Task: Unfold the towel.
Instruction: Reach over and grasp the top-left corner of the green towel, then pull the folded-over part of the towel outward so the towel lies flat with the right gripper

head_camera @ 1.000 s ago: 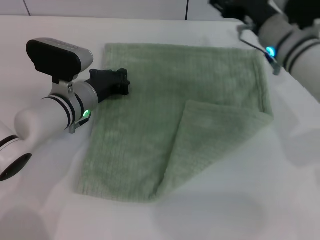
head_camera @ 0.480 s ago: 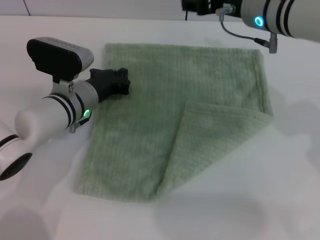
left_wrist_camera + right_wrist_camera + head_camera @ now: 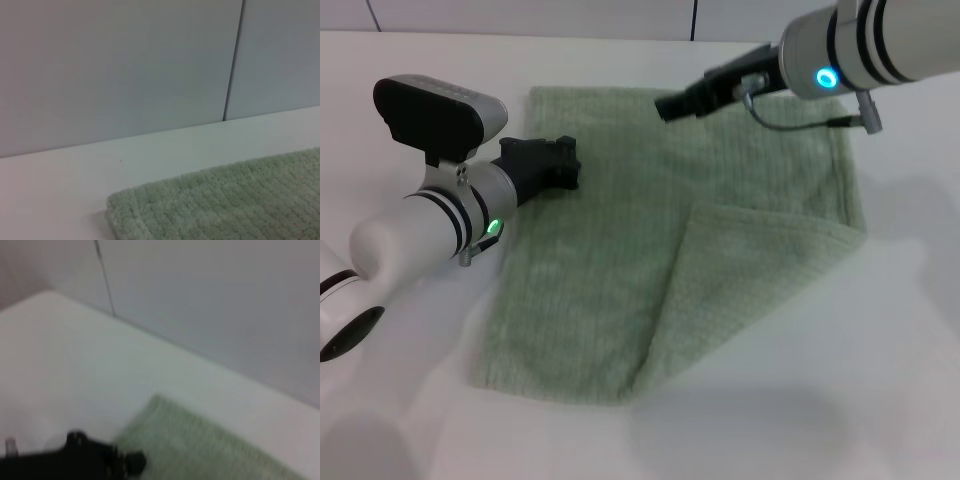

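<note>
Pale sage-green ribbed terry towel (image 3: 660, 240), near-right corner folded over, on white table (image 3: 820, 400). Left gripper (image 3: 560, 165) on its left edge; right gripper (image 3: 672, 105) above far edge. Finger states: cannot tell.

Left gripper (image 3: 563, 165) low, right gripper (image 3: 672, 106) raised

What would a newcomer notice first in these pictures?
The pale green towel fills the middle of the white table, with its near right corner folded over onto itself. The left gripper rests on the towel's left edge, and the right gripper hovers above its far part.
</note>
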You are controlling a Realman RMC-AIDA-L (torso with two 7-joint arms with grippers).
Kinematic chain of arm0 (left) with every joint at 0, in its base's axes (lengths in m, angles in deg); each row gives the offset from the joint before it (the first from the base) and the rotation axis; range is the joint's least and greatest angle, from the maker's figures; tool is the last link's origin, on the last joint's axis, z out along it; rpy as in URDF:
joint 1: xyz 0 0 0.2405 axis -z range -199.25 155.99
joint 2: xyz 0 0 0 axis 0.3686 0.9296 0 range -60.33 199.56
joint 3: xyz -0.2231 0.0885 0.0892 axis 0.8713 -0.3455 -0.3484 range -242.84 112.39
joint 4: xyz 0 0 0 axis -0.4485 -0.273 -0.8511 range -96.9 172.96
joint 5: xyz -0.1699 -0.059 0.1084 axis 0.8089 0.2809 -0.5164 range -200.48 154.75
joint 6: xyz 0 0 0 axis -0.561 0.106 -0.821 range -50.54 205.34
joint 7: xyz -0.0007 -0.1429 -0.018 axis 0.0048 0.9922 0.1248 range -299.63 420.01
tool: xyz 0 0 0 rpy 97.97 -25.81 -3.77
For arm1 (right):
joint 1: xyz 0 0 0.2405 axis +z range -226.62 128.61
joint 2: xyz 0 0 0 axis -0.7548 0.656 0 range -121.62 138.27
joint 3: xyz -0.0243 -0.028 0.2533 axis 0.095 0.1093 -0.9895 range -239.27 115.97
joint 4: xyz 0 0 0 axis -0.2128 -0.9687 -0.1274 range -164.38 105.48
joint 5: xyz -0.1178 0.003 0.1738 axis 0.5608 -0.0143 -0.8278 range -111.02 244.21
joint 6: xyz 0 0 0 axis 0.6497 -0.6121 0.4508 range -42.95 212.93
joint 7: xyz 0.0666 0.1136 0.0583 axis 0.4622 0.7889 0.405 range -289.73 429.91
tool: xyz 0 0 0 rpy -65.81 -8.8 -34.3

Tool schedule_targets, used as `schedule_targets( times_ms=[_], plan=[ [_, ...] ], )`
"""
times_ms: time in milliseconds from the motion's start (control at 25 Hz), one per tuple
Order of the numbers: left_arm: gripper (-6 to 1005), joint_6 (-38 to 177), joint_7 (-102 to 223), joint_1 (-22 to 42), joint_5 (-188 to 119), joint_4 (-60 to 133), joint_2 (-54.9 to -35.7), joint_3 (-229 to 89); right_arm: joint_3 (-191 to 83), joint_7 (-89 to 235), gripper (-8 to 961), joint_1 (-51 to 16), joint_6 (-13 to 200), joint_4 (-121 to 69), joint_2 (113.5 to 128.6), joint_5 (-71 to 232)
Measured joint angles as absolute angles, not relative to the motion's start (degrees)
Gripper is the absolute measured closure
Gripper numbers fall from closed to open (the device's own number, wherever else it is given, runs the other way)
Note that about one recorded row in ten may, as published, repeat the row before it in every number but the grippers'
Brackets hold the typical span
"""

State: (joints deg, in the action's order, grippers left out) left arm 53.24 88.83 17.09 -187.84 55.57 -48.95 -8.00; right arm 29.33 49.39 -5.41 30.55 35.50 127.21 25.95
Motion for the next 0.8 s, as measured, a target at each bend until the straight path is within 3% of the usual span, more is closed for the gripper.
schedule_targets(
  times_ms=[800],
  plan=[
    [1001,53.23,88.83,16.69,-187.84,55.79,-48.86,-8.00,32.12,45.00,192,1.54,24.95,21.52,127.61,25.48]
  ],
)
